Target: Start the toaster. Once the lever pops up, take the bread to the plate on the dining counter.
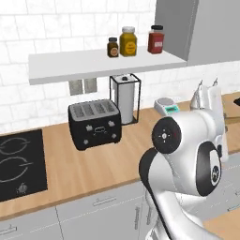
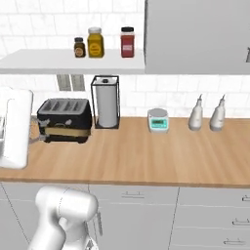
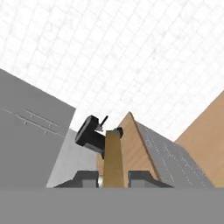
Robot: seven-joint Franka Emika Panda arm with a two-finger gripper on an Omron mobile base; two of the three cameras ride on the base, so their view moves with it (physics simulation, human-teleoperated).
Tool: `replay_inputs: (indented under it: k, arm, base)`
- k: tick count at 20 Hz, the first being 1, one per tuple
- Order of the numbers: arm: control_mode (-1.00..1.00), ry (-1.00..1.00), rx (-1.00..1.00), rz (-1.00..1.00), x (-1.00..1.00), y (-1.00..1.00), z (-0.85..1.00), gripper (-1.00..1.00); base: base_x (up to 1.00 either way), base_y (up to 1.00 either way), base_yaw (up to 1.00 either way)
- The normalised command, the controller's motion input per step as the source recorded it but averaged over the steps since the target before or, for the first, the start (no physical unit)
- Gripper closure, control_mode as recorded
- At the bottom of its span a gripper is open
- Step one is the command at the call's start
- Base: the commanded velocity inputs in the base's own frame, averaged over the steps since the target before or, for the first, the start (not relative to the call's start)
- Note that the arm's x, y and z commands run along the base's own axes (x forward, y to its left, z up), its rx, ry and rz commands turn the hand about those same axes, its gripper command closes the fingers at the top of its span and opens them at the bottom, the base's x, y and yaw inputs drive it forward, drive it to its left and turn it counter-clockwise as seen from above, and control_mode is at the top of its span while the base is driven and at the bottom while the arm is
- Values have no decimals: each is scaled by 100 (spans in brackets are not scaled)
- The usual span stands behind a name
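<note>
The bread (image 3: 113, 157), a thin tan slice seen edge-on, stands between my finger tips, and my gripper (image 3: 113, 177) is shut on it. In the left base view the slice (image 1: 232, 120) shows as a tan strip at the right edge, beside my white forearm. The black toaster (image 1: 95, 123) (image 2: 63, 114) sits on the wood worktop by the wall, well away from my hand, its silvery slots bare. Beyond the bread, the hand view takes in the end of the light-wood kitchen worktop, with grey drawer fronts below it. The plate is out of view.
A paper towel holder (image 1: 125, 97) stands right of the toaster, then a small scale (image 2: 158, 119) and two bottles (image 2: 196, 114). Three jars (image 1: 128, 41) sit on the shelf above. A black hob (image 1: 18, 161) lies at the left. A dark chair-like shape (image 3: 89, 133) is near the wood top.
</note>
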Motion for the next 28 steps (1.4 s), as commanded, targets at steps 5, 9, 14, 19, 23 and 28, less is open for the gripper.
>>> replay_inputs:
  k: [5, 9, 14, 19, 23, 28]
  arm:
    - [100, 0, 0, 0, 0, 0, 0, 100]
    - [100, 0, 0, 0, 0, 0, 0, 100]
    - [100, 0, 0, 0, 0, 0, 0, 100]
    - [100, 0, 0, 0, 0, 0, 0, 100]
    - [100, 0, 0, 0, 0, 0, 0, 100]
    - [100, 0, 0, 0, 0, 0, 0, 100]
  base:
    - [-62, -9, -64]
    - [-37, -4, -78]
    - [-5, 0, -89]
    - [0, 0, -97]
    - [0, 0, -97]
    - [0, 0, -91]
